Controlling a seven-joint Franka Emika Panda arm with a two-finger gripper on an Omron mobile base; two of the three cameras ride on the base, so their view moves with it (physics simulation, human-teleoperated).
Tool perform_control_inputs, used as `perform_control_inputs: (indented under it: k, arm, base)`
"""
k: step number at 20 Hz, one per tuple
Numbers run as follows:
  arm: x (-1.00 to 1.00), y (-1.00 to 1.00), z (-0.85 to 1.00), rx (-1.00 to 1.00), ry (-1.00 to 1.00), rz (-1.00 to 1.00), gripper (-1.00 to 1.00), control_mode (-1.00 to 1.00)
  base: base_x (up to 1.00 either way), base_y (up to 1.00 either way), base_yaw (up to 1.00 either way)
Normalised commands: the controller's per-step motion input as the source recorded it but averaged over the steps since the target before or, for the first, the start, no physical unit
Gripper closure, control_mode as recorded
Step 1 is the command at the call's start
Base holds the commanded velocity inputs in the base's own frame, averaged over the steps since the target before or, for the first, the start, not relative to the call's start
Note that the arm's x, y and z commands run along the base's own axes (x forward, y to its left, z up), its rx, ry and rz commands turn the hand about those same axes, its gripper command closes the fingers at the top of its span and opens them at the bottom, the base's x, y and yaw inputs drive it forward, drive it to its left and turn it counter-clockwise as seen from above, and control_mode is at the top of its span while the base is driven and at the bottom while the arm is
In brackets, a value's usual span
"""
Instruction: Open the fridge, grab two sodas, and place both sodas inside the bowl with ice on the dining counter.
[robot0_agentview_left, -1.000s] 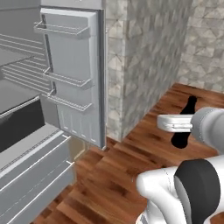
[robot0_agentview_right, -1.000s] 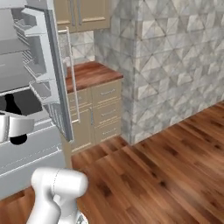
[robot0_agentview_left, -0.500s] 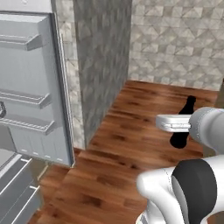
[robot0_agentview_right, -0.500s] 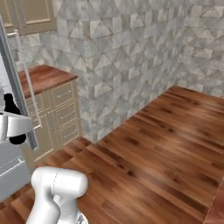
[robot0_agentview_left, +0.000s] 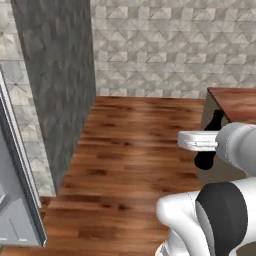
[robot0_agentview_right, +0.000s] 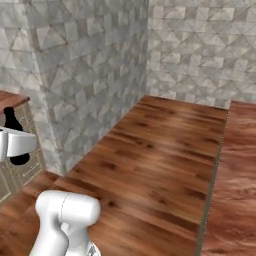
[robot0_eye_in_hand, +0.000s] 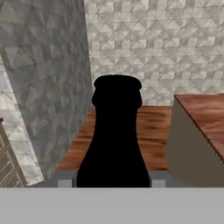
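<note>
One soda bottle (robot0_eye_in_hand: 114, 135) fills the hand view; fridge door (robot0_agentview_left: 17, 200) appears leftward.

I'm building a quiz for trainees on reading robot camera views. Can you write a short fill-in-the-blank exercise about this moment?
1. The gripper is shut on a dark ____.
2. The floor is made of reddish-brown ____.
3. In the hand view, the bottle stands ____, neck up.
4. In the left base view, the counter corner lies to the ____ of the picture.

Missing words: bottle; wood; upright; right
</note>
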Motion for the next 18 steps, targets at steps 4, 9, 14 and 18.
perform_control_inputs:
  k: [4, 9, 14, 18]
  arm:
    - [0.0, 0.0, 0.0, 0.0, 0.0, 0.0, 1.0, 1.0]
    - [0.0, 0.0, 0.0, 0.0, 0.0, 0.0, 1.0, 1.0]
    - [0.0, 0.0, 0.0, 0.0, 0.0, 0.0, 1.0, 1.0]
    - [0.0, 0.0, 0.0, 0.0, 0.0, 0.0, 1.0, 1.0]
  base:
    - [0.85, -0.01, -0.41]
    - [0.96, 0.0, -0.39]
    - [1.0, 0.03, -0.4]
    - [1.0, 0.13, -0.42]
